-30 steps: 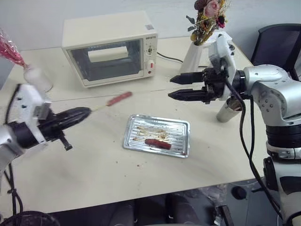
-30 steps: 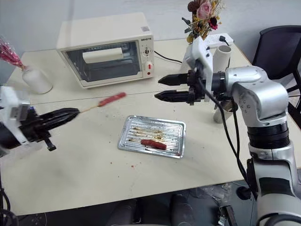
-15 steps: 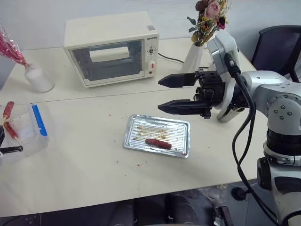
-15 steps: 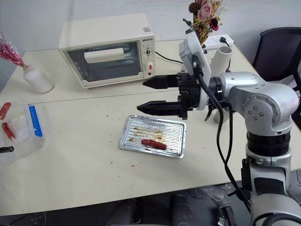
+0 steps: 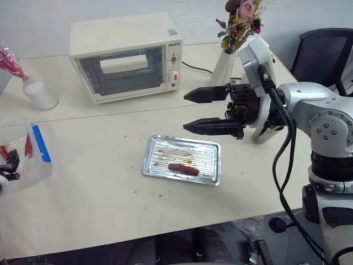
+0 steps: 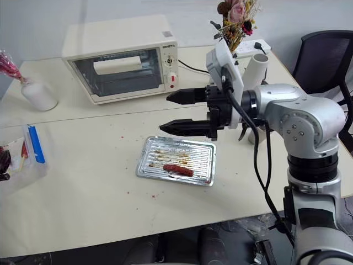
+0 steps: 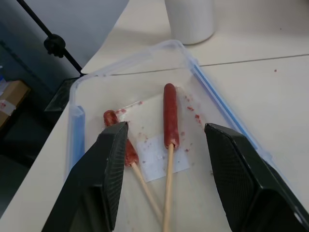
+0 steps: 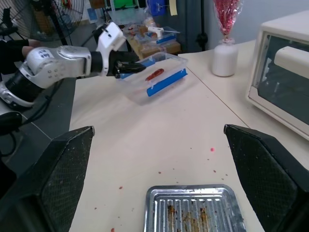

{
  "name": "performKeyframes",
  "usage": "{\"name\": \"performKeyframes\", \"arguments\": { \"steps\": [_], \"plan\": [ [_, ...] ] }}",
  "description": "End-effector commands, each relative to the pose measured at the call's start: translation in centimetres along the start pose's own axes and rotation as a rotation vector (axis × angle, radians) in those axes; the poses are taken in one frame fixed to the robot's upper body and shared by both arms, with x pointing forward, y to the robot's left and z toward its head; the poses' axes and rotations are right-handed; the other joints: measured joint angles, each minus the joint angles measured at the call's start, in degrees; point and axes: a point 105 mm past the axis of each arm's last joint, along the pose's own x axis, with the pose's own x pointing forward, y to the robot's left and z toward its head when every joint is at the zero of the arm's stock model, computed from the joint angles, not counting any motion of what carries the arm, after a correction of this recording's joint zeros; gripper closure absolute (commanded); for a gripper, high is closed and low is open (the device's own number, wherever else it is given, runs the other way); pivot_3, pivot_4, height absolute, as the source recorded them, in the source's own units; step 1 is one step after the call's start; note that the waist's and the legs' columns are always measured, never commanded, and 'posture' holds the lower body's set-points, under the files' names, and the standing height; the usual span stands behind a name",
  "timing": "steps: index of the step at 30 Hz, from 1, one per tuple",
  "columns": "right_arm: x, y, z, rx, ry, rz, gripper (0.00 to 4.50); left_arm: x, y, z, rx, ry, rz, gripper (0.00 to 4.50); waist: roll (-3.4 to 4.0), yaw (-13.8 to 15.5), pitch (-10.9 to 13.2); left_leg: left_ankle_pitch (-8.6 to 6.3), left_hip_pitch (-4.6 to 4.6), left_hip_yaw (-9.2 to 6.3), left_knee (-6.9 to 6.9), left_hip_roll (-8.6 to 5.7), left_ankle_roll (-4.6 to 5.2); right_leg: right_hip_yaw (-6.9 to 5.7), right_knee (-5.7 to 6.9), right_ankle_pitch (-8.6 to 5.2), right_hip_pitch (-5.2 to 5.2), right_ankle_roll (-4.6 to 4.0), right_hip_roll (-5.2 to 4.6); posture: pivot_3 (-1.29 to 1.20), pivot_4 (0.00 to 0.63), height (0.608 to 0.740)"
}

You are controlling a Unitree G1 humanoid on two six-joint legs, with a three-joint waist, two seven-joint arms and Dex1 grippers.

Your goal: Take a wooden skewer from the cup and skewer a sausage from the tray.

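The left gripper (image 7: 164, 179) has just carried a skewered sausage to the clear plastic box with blue clips (image 5: 39, 144) at the table's left edge and let go; its jaws stand spread over two skewered sausages (image 7: 170, 113). One glossy reddish-brown sausage (image 5: 183, 169) remains on the ribbed metal tray (image 5: 207, 148) mid-table, below the right gripper (image 5: 193, 110), jaws wide, empty. A cream toaster oven (image 5: 124, 55) sits on the pale table's far side

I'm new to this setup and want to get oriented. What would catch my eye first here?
The right end effector hangs wide open above the shiny metal tray, where one reddish sausage lies. At the table's left edge, the left end effector stands open over a clear plastic box holding two skewered sausages. A white toaster oven stands behind.
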Motion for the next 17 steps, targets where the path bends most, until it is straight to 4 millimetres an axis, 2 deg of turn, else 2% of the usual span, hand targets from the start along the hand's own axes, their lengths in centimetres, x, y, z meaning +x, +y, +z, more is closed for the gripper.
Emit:
{"name": "performKeyframes", "arguments": {
  "steps": [1, 3, 7, 9, 11, 13, 17],
  "plan": [
    [-2.1, -0.3, 0.3, -0.063, 0.033, -0.044, 0.0, -3.0, 0.4, 3.7, -0.009, -0.097, -0.128, 1.97, -0.03, 0.12, -0.02, 0.0, 0.0, 0.0, 0.01, 0.0, 0.0, 0.0, -0.04, -0.01, 0.0, -0.01, -0.02, 0.0, 0.15, 0.74],
    [-3.4, -0.6, -0.2, -0.067, 0.068, -0.061, 0.0, -4.9, 0.2, 3.8, -0.029, -0.079, -0.24, 1.97, -0.06, 0.07, -0.04, -0.04, 0.0, -0.03, 0.01, 0.0, -0.03, -0.05, -0.19, -0.03, 0.02, -0.07, -0.06, 0.0, 0.15, 0.74],
    [-5.1, -1.2, -1.1, -0.078, 0.125, -0.077, 0.0, -9.0, 0.1, 2.1, 0.043, 0.017, -0.418, 1.97, 0.0, -0.57, -0.01, -0.2, 0.16, 0.12, -0.06, 0.0, -0.07, -0.08, -0.28, -0.1, 0.06, -0.2, -0.12, 0.0, 0.15, 0.74],
    [-5.8, -1.8, -1.4, -0.077, 0.14, -0.094, 0.0, -10.4, 1.7, 0.9, 0.047, 0.082, -0.391, 1.97, 0.01, -0.94, -0.01, -0.27, 0.19, 0.12, -0.09, 0.08, 0.04, -0.13, -0.24, -0.17, 0.04, -0.34, -0.07, 0.0, 0.15, 0.74],
    [-6.0, -2.4, -1.4, -0.08, 0.141, -0.102, 0.0, -11.2, 4.2, -0.3, 0.023, 0.111, -0.289, 1.97, 0.01, -1.13, -0.01, -0.38, 0.22, 0.1, -0.13, 0.13, -0.03, -0.16, -0.2, -0.23, 0.02, -0.45, -0.03, 0.0, 0.15, 0.74],
    [-6.0, -2.8, -1.4, -0.085, 0.137, -0.1, 0.0, -11.6, 5.3, -1.0, -0.002, 0.114, -0.239, 1.97, 0.04, -1.13, 0.0, -0.43, 0.26, 0.06, -0.14, 0.15, -0.14, -0.22, -0.1, -0.32, 0.0, -0.6, -0.02, 0.0, 0.15, 0.74],
    [-6.0, -3.0, -1.5, -0.09, 0.138, -0.087, 0.0, -12.3, 3.6, -1.3, -0.008, 0.101, -0.313, 1.97, 0.04, -1.16, 0.0, -0.46, 0.26, 0.01, -0.11, 0.18, -0.19, -0.22, -0.03, -0.33, -0.01, -0.65, -0.03, 0.0, 0.15, 0.74]
  ]
}}
